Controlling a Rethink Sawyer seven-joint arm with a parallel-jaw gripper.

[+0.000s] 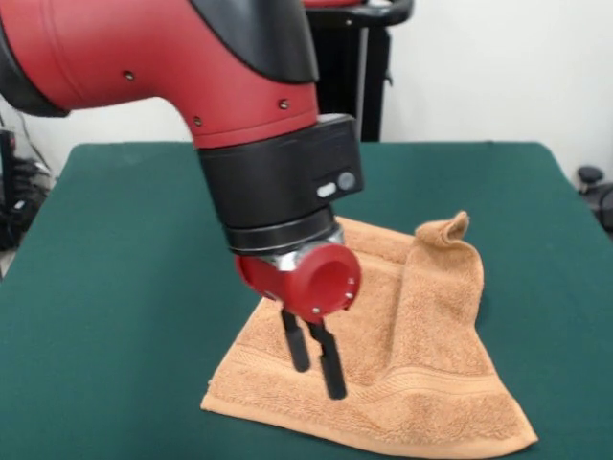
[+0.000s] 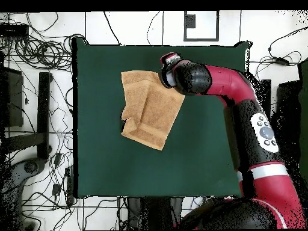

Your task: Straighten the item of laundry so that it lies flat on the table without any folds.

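The light orange-tan terry-cloth towel, roughly square with a woven band stripe near its front edge, lies around the middle of the dark green, felt-covered worktop. It is not flat: along one side a flap is folded over onto the body of the cloth, and the far corner of that flap stands up in a small curled peak. The rest lies smooth, its looped pile soft and matt against the plain felt. The red and black arm's claw hangs over the unfolded part near the front band, its two thin black fingers held narrow with a slight gap and nothing between them; whether their tips touch the pile cannot be told. The towel should handle as light, limp and grippy, likely to drag on the felt rather than slide, so pulling low could bunch it. The raised corner of the folded flap looks the best hold, to be lifted and drawn outward.
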